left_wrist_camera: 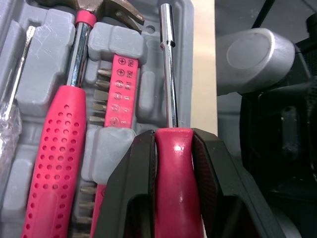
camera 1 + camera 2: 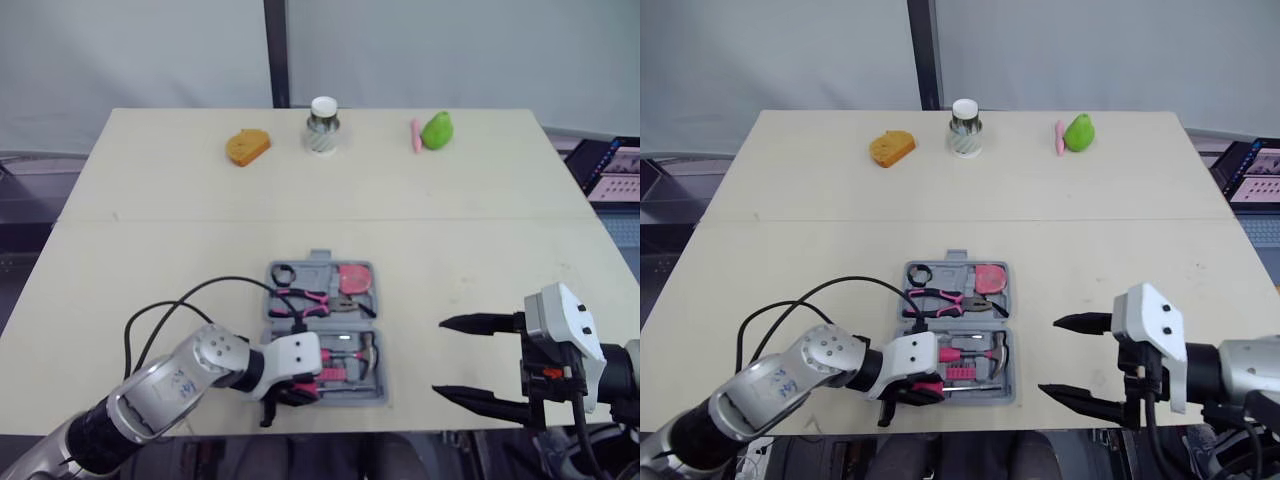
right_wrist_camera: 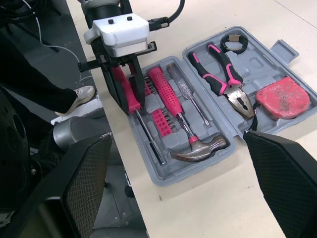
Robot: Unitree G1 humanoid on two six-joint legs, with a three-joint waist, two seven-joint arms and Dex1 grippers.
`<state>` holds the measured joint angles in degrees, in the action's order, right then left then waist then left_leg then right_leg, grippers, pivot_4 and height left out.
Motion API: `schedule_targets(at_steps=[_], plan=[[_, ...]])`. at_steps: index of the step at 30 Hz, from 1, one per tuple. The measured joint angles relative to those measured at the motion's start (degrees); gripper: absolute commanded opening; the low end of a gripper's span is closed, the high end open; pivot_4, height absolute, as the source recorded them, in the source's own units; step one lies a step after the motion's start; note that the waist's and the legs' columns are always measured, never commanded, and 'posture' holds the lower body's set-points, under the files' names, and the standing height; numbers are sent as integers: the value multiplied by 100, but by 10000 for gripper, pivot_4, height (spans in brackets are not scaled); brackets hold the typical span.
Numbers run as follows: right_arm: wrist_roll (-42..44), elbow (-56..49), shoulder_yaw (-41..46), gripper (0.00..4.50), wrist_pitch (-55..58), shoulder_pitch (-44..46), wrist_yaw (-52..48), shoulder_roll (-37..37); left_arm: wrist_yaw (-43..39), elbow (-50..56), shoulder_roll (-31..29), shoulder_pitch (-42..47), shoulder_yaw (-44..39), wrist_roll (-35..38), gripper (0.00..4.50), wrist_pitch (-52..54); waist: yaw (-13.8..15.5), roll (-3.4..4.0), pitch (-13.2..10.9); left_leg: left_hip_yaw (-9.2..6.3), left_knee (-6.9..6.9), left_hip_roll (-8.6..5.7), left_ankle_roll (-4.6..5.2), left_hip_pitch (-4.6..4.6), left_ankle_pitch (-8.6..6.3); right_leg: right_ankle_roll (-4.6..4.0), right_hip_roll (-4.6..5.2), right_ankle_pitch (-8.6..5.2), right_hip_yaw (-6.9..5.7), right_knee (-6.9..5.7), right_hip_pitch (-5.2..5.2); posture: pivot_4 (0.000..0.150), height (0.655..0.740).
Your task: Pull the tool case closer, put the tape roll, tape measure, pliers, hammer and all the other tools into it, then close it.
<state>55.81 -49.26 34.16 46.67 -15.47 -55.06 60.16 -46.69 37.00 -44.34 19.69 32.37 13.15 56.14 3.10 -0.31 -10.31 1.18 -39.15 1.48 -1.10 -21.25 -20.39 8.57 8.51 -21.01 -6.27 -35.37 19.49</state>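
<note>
While the open tool case (image 3: 197,172) lies at the near edge of the surface (image 2: 450,190), the left gripper (image 1: 173,135) clamps a pink-handled driver (image 1: 170,74) along its near half, seemingly seated in its slot. To the right, the right gripper (image 2: 437,357) hovers, spread wide.

left gripper (image 1: 173,144) clamped tight on pink handle of driver (image 1: 171,99), steel shaft lying in outer slot of grey tool case (image 1: 34,84). hammer (image 1: 54,148) seated alongside, bit strip (image 1: 119,94) between hammer and driver. thin screwdriver (image 1: 20,74) on hammer's other side. counter (image 1: 204,64) just past case rim.
</note>
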Motion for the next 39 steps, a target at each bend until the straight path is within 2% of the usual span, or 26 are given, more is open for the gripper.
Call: schedule_targets(at_steps=[14,39], plan=[[133,-2,3,45000,25,-77,136,0,77,-145,66,231,379,-77,5907,201,-2,0,0,0,-1,0,0,0,0,0,0,0,0,-3,1,1500,7400],[316,-125,214,45000,23,-314,407,-2,64,-219,180,439,594,-227,5907,78,-2,0,0,-1,-3,-1,0,0,0,0,0,0,0,-6,1,1500,7400]])
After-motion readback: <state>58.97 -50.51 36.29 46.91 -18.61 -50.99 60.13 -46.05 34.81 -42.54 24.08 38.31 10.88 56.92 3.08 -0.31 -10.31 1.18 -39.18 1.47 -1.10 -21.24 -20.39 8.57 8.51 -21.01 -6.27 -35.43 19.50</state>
